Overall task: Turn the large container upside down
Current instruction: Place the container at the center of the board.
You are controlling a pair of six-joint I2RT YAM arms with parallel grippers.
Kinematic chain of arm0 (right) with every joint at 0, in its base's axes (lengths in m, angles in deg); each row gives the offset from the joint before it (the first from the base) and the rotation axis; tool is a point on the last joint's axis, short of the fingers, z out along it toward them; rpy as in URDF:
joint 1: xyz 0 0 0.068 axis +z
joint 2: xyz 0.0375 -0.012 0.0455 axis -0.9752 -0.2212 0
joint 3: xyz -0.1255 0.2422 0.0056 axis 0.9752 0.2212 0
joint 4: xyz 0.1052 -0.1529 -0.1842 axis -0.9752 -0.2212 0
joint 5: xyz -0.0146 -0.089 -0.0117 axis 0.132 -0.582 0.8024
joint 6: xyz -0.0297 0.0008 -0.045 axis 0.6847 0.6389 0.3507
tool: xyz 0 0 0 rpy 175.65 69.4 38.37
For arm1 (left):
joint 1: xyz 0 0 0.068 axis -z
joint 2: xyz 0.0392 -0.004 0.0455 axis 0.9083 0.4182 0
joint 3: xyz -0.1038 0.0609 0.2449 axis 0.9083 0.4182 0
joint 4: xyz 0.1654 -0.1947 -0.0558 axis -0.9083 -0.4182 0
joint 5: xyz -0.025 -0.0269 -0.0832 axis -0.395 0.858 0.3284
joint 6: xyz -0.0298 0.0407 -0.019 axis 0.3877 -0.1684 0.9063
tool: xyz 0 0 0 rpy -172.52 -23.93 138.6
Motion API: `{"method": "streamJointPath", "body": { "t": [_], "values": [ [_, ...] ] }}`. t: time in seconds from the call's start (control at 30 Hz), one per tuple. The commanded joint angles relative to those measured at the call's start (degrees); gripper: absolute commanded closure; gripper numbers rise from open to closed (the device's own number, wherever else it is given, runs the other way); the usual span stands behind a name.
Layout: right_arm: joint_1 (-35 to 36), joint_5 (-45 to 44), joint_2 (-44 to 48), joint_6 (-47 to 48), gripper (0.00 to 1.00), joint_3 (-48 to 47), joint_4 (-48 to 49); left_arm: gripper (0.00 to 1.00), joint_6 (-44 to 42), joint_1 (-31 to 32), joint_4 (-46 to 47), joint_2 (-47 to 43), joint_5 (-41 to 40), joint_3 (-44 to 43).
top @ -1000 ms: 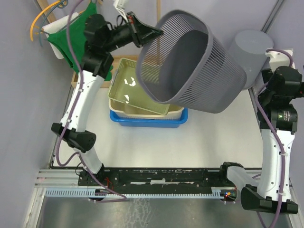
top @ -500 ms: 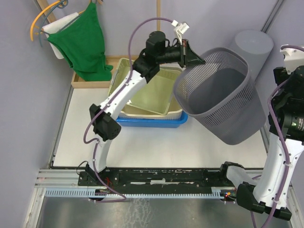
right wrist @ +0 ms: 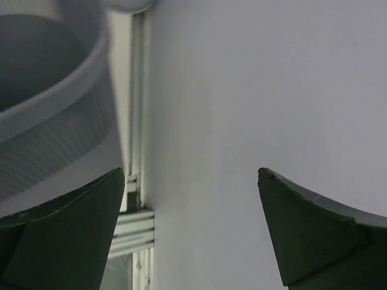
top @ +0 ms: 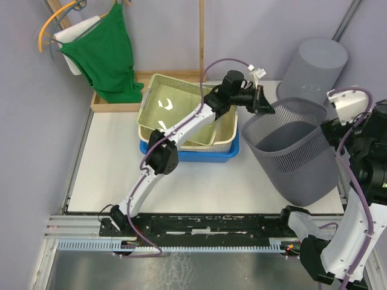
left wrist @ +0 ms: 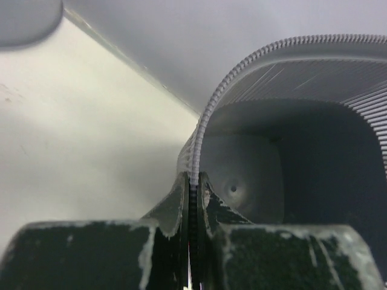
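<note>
Basket (top: 296,166) mouth-up, right of frame; left gripper (top: 264,104) clamped on its rim.
Rim pinched at its upper-left edge between the left fingers (left wrist: 169,211), jaws nearly closed on the thin wall. Right gripper (right wrist: 191,175) spread wide, grasping nothing, at the right edge just beside the basket. Stacked trays (top: 175,115) at centre; grey bin (top: 314,60) upper right, behind the basket.

Large container (top: 302,169) grey, finely slatted; pale yellow tray (top: 175,90) on blue tray (top: 187,156); green cloth (top: 106,54)
</note>
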Motion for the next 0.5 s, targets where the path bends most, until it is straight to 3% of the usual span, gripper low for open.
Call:
{"method": "streamJointPath", "body": {
  "t": [0.0, 0.13, 0.33, 0.37, 0.43, 0.47],
  "values": [
    [-0.32, 12.74, 0.91, 5.84, 0.00, 1.45, -14.67, 0.97, 1.23, 2.29, 2.60, 1.72, 0.64, -4.76],
    [-0.25, 16.81, 2.20, 12.08, 0.00, 3.71, -19.81, 0.97, -0.59, 2.81, 1.19, 4.88, -0.52, -5.99],
    [-0.21, 21.70, 2.32, 19.22, 0.02, 7.26, -24.98, 0.94, -10.88, 2.67, -5.61, 5.30, -6.24, -7.59],
    [-0.19, 22.60, 2.32, 19.32, 0.02, 8.14, -24.29, 0.88, -12.10, 2.63, -6.36, 5.16, -7.46, -7.52],
    [-0.17, 25.91, 2.12, 19.64, 0.03, 10.02, -22.28, 0.43, -14.33, 2.64, -8.34, 4.88, -10.01, -7.40],
    [-0.20, 26.30, 1.90, 19.74, 0.03, 10.25, -21.94, 0.25, -14.81, 2.68, -8.71, 4.71, -10.65, -7.37]
  ]
}}
